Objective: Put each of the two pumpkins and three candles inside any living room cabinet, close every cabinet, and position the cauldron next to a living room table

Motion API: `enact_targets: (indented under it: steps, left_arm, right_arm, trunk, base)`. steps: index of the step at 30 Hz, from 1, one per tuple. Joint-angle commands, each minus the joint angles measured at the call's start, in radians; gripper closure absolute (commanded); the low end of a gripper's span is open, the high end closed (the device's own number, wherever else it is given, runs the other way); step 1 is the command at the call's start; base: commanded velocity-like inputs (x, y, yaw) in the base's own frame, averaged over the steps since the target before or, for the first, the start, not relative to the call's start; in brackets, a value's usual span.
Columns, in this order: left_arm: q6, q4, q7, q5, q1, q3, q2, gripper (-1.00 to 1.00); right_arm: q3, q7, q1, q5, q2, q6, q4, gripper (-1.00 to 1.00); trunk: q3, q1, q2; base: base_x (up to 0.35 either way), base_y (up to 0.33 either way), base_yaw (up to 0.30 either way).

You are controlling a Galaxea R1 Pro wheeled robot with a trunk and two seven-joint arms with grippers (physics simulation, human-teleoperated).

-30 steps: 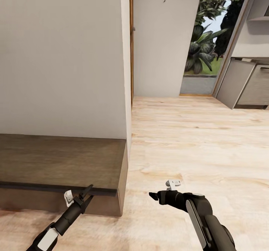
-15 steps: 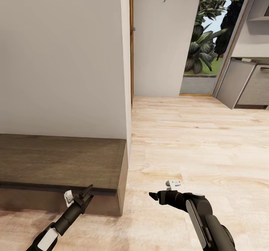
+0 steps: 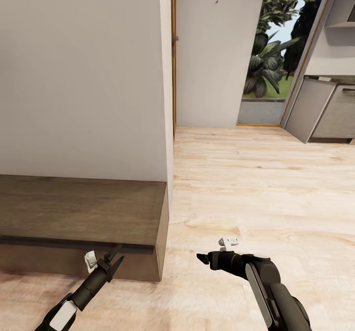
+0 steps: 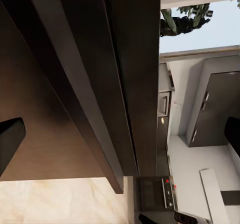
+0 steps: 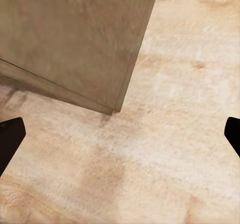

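The cabinet is a long low dark-brown unit against the white wall at lower left; its right end stands on the pale wood floor. My left gripper hovers open just in front of the cabinet's top front edge, near its right end. In the left wrist view, the cabinet's dark wood fills the space ahead of the left gripper, whose jaws are spread wide. My right gripper is open low over the floor, right of the cabinet. The right wrist view has the cabinet corner beyond the right gripper.
A white wall corner rises just behind the cabinet's right end. Open wood floor stretches ahead to a doorway with garden plants. Grey kitchen cupboards stand at far right.
The cabinet sits slightly higher in the picture, so the camera has shifted a little. Both arms keep the same pose and both grippers stay open.
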Motion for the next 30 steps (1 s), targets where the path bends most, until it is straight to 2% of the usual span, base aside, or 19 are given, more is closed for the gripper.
enact_targets:
  steps: [1, 5, 14, 30]
  left_arm:
    - [0.01, 0.0, -0.003, 0.003, -0.001, 0.002, 0.0, -1.0]
    - [0.009, 0.0, -0.004, 0.003, -0.001, 0.002, 0.0, -1.0]
    - [0.009, 0.0, -0.003, 0.003, -0.001, 0.002, 0.0, -1.0]
    - [0.009, 0.0, -0.007, 0.003, -0.001, 0.002, 0.0, -1.0]
  right_arm:
    - [0.0, -0.001, 0.0, -0.005, 0.0, 0.006, -0.001, -1.0]
    - [-0.001, -0.001, 0.0, -0.005, 0.0, 0.006, -0.001, -1.0]
    - [-0.001, -0.001, 0.0, -0.005, 0.0, 0.006, -0.001, -1.0]
    - [0.0, -0.001, 0.0, -0.005, 0.0, 0.006, -0.001, -1.0]
  trunk:
    - [-0.001, 0.0, 0.0]
    - [-0.001, 0.0, 0.0]
    - [-0.036, 0.004, -0.002]
    - [-0.036, 0.004, -0.002]
  base:
    - [-0.002, 0.0, 0.0]
    - [0.0, 0.0, 0.0]
    - [0.0, 0.0, 0.0]
    - [0.0, 0.0, 0.0]
